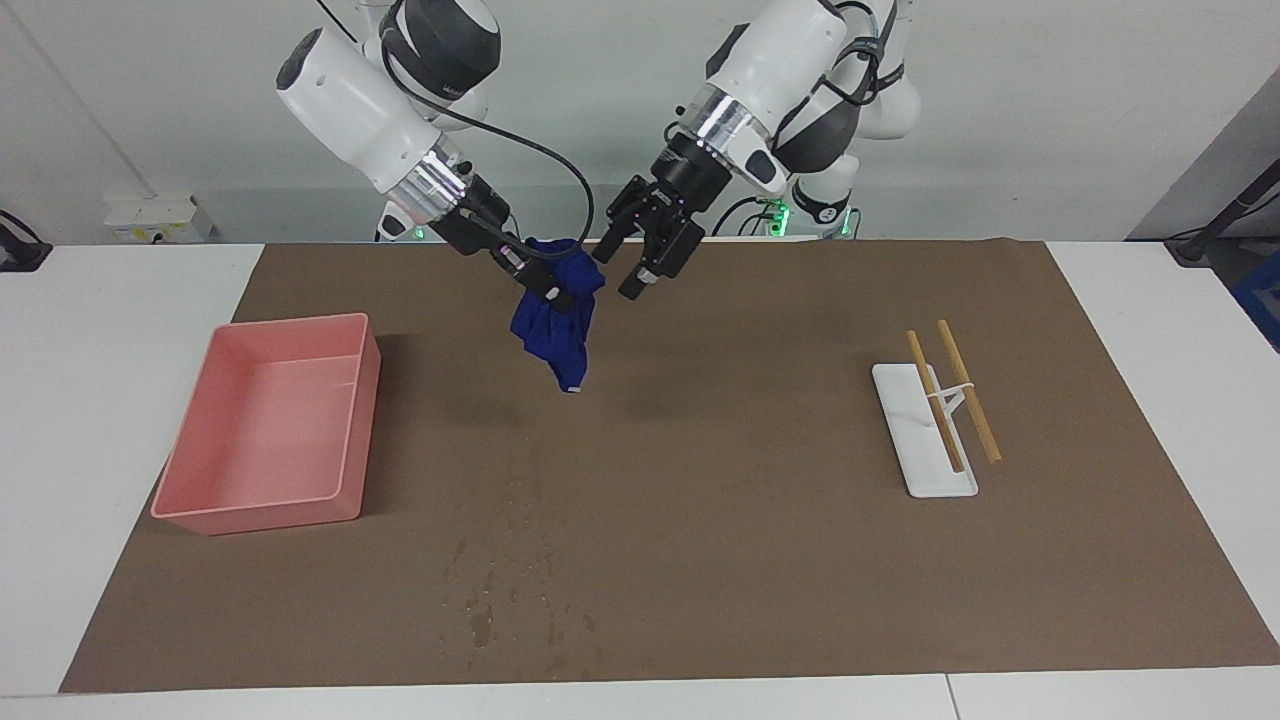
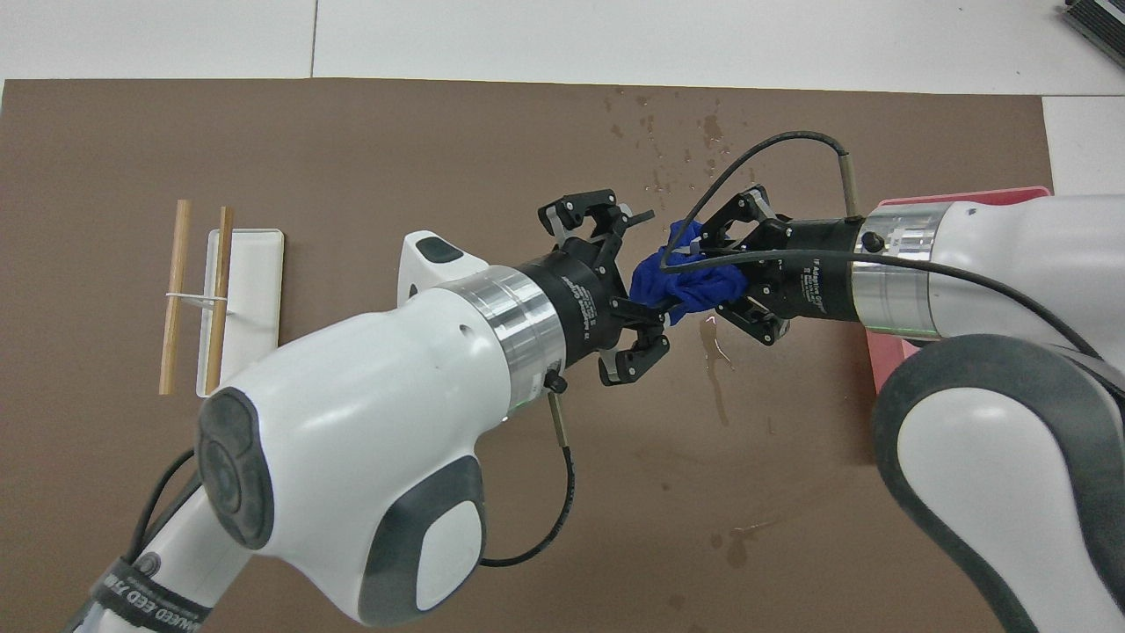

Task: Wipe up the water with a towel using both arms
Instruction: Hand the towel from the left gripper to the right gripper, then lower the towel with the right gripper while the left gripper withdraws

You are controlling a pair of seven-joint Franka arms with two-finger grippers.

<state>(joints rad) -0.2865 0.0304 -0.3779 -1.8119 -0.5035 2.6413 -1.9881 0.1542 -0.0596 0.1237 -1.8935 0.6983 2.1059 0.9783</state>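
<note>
A pink tray (image 1: 270,430) and a white stand (image 1: 925,440) bearing apparently two wooden sticks (image 1: 955,395) sit well apart.
</note>
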